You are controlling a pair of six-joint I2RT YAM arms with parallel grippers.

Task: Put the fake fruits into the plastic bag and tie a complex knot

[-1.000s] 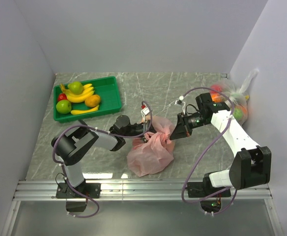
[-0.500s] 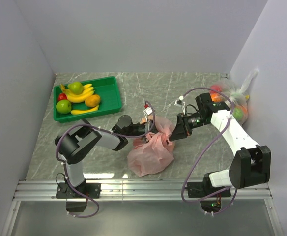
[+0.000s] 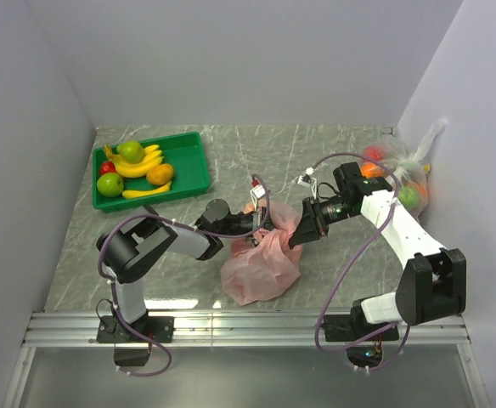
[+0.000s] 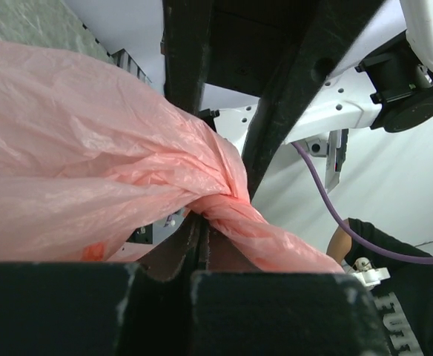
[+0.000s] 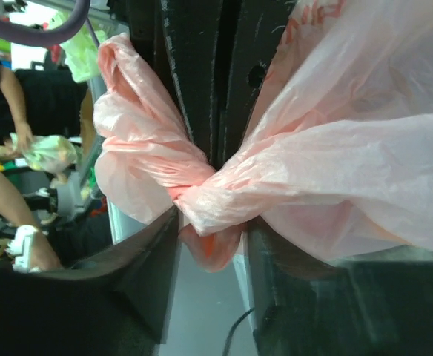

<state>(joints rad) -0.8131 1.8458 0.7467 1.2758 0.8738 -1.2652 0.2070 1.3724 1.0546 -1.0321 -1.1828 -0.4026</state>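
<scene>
Both arms reach low, inward over desk [image 3: 333,280], meeting at plastic bag [image 3: 261,268]. Left gripper [image 3: 256,223], right gripper [image 3: 295,236] each pinch twisted pink plastic beside knot [image 5: 202,194]. Red bag print illegible.

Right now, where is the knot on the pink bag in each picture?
Top external: the knot is near the middle of the picture, at the bunched top of the pink bag, too small to see clearly.
Left wrist: the knot is at the centre.
Right wrist: the knot is just left of centre.
Shared landmark: the pink bag's crinkly body, spreading away from the knot in every view.
</scene>
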